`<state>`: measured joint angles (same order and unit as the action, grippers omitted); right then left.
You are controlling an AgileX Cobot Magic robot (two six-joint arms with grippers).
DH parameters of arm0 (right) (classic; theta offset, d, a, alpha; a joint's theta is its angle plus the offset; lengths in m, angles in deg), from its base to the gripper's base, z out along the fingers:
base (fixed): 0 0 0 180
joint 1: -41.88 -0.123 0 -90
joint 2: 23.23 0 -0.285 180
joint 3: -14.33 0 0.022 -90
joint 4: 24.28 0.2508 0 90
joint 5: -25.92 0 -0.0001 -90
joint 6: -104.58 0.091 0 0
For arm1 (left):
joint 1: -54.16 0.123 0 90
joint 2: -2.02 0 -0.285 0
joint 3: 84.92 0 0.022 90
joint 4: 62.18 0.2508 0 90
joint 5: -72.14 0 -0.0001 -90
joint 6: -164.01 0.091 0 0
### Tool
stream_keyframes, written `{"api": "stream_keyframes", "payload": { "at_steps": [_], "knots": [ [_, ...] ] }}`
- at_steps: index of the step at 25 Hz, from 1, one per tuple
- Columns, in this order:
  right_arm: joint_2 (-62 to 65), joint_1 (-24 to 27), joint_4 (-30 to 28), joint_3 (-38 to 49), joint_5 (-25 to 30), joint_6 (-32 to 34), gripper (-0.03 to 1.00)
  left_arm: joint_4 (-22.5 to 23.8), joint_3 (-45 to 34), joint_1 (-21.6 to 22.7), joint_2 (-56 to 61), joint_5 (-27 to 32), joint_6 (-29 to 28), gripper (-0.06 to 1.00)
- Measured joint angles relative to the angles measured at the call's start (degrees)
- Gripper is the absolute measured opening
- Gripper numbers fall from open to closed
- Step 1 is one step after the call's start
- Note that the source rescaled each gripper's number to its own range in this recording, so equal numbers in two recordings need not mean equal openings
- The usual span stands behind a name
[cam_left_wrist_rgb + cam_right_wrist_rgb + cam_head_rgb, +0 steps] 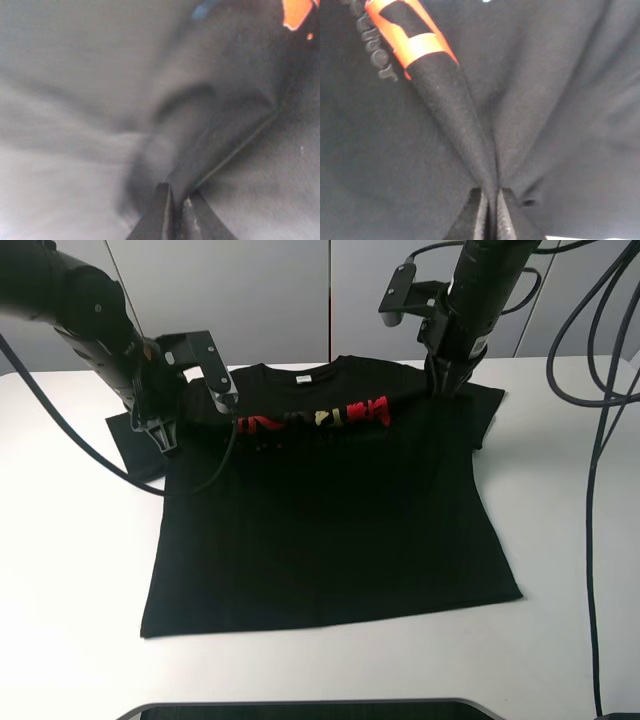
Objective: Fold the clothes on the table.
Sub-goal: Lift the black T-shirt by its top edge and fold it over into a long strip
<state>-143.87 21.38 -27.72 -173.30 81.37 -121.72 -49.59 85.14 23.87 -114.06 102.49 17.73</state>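
Both grippers are clamped on the black T-shirt (330,530) right now. My left gripper (175,202) has its jaws pressed together on a bunched ridge of fabric, off to the left of the red and yellow print (320,420), up by the shoulder. My right gripper (491,195) is pinching a pleat just right of the print, jaws tight on it too. Shirt's lying front-up on the white table (70,570), creased straight across the print, with the little white neck label (302,379) just behind the print
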Motion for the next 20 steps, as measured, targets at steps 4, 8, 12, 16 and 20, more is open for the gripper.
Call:
{"api": "stream_keyframes", "payload": {
  "at_steps": [4,8,12,16,20],
  "knots": [
    [5.3,0.0,-2.2,0.0,0.0,1.2,0.00,6.2,3.0,0.0,4.2,0.4,-4.1,0.00],
    [9.9,0.0,-7.2,-0.1,-1.4,4.1,0.00,8.7,7.4,0.0,6.8,0.9,-5.1,0.00],
    [11.4,0.0,-10.6,-3.0,-0.2,7.8,0.00,9.1,13.0,0.0,7.1,2.5,-5.1,0.00],
    [11.5,0.0,-11.2,-5.4,0.9,8.5,0.00,10.0,16.4,0.0,7.1,3.8,-5.6,0.00],
    [11.7,-0.1,-14.3,-5.9,0.8,8.7,0.00,10.8,17.5,0.0,7.1,3.6,-5.9,0.00]
  ]
}}
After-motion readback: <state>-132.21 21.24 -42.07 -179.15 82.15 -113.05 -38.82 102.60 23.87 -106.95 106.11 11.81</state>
